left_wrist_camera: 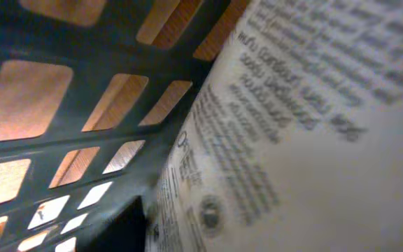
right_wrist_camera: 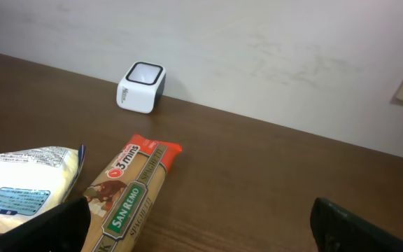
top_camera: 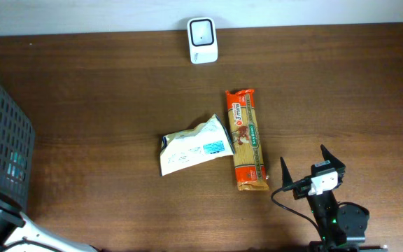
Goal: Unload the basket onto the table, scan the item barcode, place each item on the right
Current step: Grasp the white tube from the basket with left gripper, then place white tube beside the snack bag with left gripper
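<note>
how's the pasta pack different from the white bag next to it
The pasta pack is orange; the white bag is white with a blue label. The pasta pack is long, narrow and straight; the white bag is wider and crumpled. Both lie flat on the table, side by side.

Bench (top_camera: 103, 105): was dark brown wood, smooth, faint sheen, fine grain.
Scanner (top_camera: 203, 40): had a smooth white plastic shell and a pale window with a dark rim.
Pasta packet (top_camera: 248, 140): was glossy orange plastic film.
White bag (top_camera: 194, 145): was crinkled, slightly shiny film.
Basket (top_camera: 5, 140): was dark grey plastic lattice, matt.
Printed pack (left_wrist_camera: 313, 140): looked white and matt.
Wall (right_wrist_camera: 257, 42): was matt off-white.
</note>
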Action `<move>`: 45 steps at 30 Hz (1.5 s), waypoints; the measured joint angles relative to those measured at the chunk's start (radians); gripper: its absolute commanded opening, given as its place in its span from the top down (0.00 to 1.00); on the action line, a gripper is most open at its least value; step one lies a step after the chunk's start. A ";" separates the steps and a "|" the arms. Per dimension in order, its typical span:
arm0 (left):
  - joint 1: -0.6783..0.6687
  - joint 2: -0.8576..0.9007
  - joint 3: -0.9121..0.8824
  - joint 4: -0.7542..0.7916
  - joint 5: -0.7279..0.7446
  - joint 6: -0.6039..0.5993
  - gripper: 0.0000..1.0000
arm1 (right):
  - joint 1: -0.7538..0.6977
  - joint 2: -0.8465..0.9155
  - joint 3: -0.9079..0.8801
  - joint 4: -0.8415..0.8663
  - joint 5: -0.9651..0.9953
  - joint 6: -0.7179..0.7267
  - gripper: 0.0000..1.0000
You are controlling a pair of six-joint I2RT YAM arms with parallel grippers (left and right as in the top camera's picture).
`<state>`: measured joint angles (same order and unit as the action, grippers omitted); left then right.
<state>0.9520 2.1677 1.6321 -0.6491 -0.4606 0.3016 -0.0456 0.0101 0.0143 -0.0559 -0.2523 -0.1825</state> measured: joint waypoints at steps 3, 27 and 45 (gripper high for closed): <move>-0.008 0.000 0.000 -0.003 0.000 0.025 0.99 | 0.000 0.000 0.000 0.000 0.000 0.000 0.01; -0.528 -0.637 0.111 -0.341 0.723 -0.297 1.00 | 0.000 0.000 0.000 0.000 0.000 0.000 0.01; -1.025 -0.275 -0.261 -0.244 0.840 -0.380 0.28 | 0.000 0.000 0.000 0.000 0.000 0.000 0.01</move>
<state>-0.0727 1.8927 1.3712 -0.8932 0.3794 -0.0788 -0.0456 0.0101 0.0143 -0.0559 -0.2520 -0.1829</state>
